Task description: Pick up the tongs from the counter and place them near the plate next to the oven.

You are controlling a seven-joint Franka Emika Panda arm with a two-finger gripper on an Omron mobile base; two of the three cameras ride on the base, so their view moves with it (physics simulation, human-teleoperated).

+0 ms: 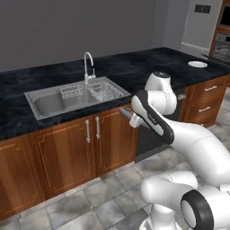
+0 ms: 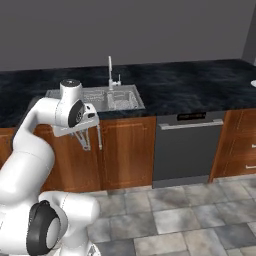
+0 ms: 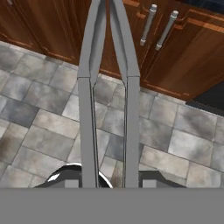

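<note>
The slim grey tongs [image 3: 89,109] are clamped in my gripper [image 3: 109,181], which is shut on them; their two long arms run up the hand view over the tiled floor, toward the cabinet doors. From the base views, the gripper [image 2: 84,139] hangs in front of the brown cabinets below the black counter [image 1: 134,67], with the tongs [image 1: 127,115] pointing downward. Far off to the right, the small white plate [image 1: 197,64] lies on the counter beside the oven [image 1: 222,45]. A sliver of the plate [image 2: 254,83] also shows at the right edge of the right base view.
A steel sink [image 1: 49,104] with a faucet [image 1: 89,65] is set in the counter to my left. A dark dishwasher front [image 2: 187,147] stands between the sink cabinets and the drawers [image 1: 204,101]. Two cabinet handles [image 3: 159,26] are just ahead of the tongs.
</note>
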